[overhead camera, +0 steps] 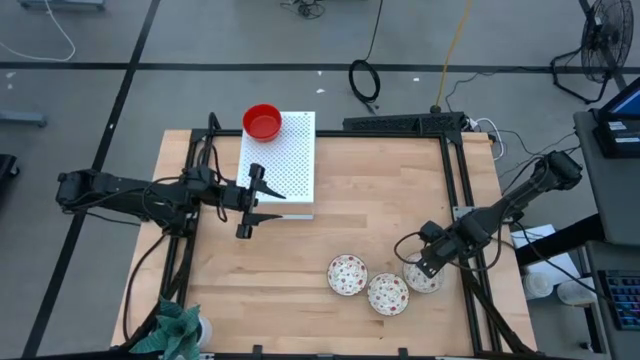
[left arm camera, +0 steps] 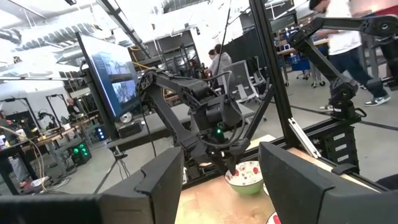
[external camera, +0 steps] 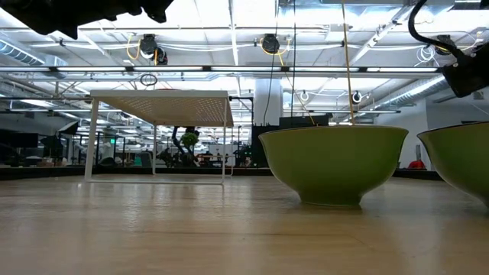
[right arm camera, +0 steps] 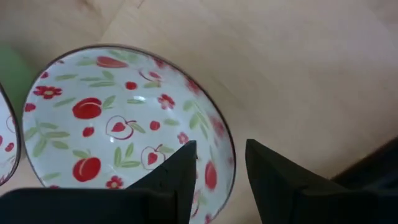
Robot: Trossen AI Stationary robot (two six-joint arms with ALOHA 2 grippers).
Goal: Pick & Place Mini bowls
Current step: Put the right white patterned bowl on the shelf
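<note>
About to grip: the right gripper (overhead camera: 428,266) straddles the rim of a patterned mini bowl (overhead camera: 424,277), one finger inside the bowl and one outside, as the right wrist view shows; its fingers (right arm camera: 171,177) stand narrowly parted around the rim (right arm camera: 224,134).
Target bowl: white inside with red fruit and flower print, green outside; it sits on the wooden table (overhead camera: 250,280), well apart from the white perforated board (overhead camera: 285,160), toward the table's right front corner.
Neighbouring bowls: two more patterned mini bowls, the middle one (overhead camera: 388,294) just beside the target bowl and the far one (overhead camera: 347,275) just beside that, form a short row nearer the board's side.
Red bowl: a glossy red mini bowl (overhead camera: 262,122) rests on the board's back left corner.
Left gripper: the left gripper (overhead camera: 250,201) hovers at the board's front left edge, its fingers partly open, holding nothing.
Board: the white perforated board stands on thin legs at the table's back, seen as a raised platform in the low view.
Low view: two green bowl sides (external camera: 334,164) fill the right half, resting on the table.
Background: people stand in the room beyond the table.
</note>
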